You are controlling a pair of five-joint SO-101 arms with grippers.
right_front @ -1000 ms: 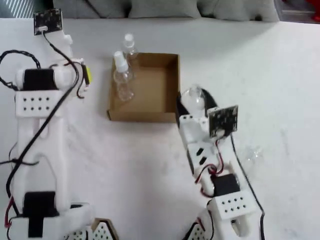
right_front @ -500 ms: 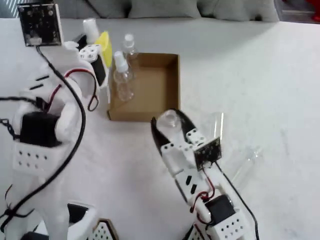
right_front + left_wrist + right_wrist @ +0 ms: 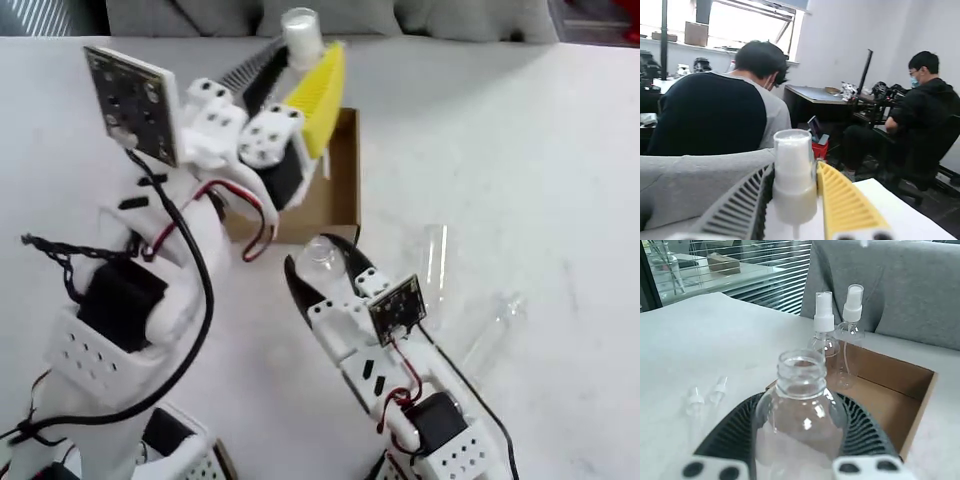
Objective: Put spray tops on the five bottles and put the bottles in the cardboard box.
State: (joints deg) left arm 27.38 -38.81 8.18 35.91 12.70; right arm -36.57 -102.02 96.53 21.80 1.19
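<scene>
The left gripper (image 3: 308, 48) pinches one spray top (image 3: 792, 175) between its black finger and its yellow finger, closed snugly on the top's collar, with the thin tube hanging below. The right gripper (image 3: 322, 258) is closed around the body of a clear bottle (image 3: 800, 410), whose open neck points up and carries no top.

There are five bottles in all. One is in the right gripper. Two capped bottles (image 3: 824, 327) (image 3: 852, 330) stand upright at the cardboard box (image 3: 900, 390); the farther one is inside it, while the nearer one's base is hidden. Two bare bottles (image 3: 435, 255) (image 3: 495, 325) lie on their sides on the bench (image 3: 520, 130), to the right of the right arm. There are five spray tops as well: two on the capped bottles, one in the left gripper, and two loose ones (image 3: 694, 400) (image 3: 719, 387) lying side by side on the bench.

The left arm is raised high over the box, its gripper lifted above the box's far edge. The right arm stretches low along the bench, its gripper just in front of the box's near wall.
</scene>
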